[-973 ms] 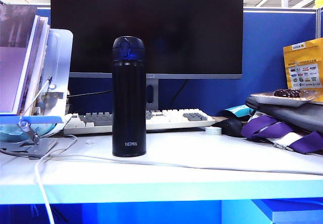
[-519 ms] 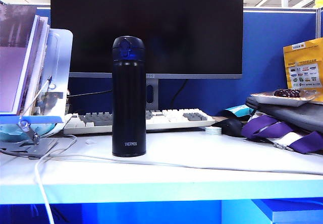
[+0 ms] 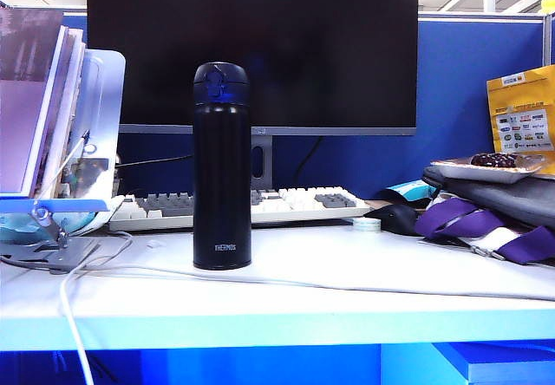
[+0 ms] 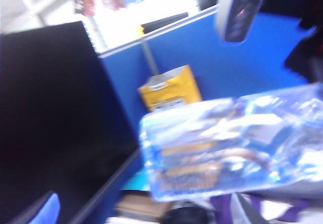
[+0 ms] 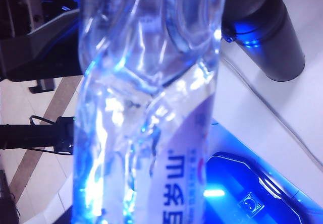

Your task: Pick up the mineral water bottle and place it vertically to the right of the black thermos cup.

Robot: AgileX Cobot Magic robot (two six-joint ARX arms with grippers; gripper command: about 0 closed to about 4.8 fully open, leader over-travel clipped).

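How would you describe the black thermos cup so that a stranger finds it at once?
Find the big dark monitor; on the white desk before it, in front of the keyboard, stands the black thermos cup. It is the only tall matte black cylinder, with small white lettering near its base.

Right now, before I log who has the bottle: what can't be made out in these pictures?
- Left wrist view: the mineral water bottle is blurred and its label unreadable; only the left gripper's fingertips are seen.
- Right wrist view: the bottle fills the frame with its cap cut off; the right gripper is unseen.
- Exterior view: the black thermos cup shows; the bottle and arms are out of frame.
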